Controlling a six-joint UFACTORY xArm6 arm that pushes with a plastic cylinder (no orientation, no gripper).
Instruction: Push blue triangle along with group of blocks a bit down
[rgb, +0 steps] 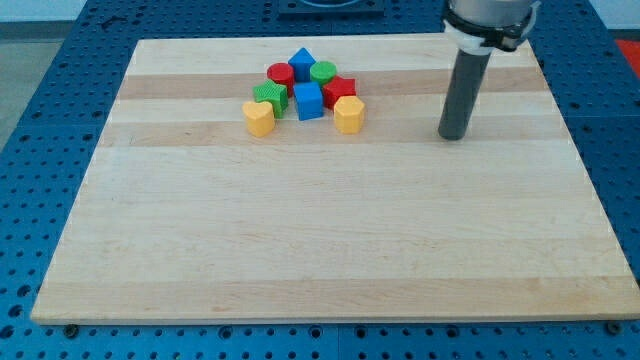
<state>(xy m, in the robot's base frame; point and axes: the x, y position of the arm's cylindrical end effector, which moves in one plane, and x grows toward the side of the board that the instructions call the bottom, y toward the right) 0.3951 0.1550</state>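
The blue triangle (302, 61) sits at the top of a tight cluster in the upper middle of the wooden board. Around it are a red cylinder (280, 74), a green cylinder (323, 72), a green star-shaped block (269, 98), a blue cube (308, 101), a red star-shaped block (339, 90), and a yellow heart-shaped block and a yellow hexagon block at the cluster's bottom. My tip (453, 135) stands on the board well to the right of the cluster, touching no block.
The wooden board (320, 250) lies on a blue perforated table (40, 150). The arm's body enters from the view's top right.
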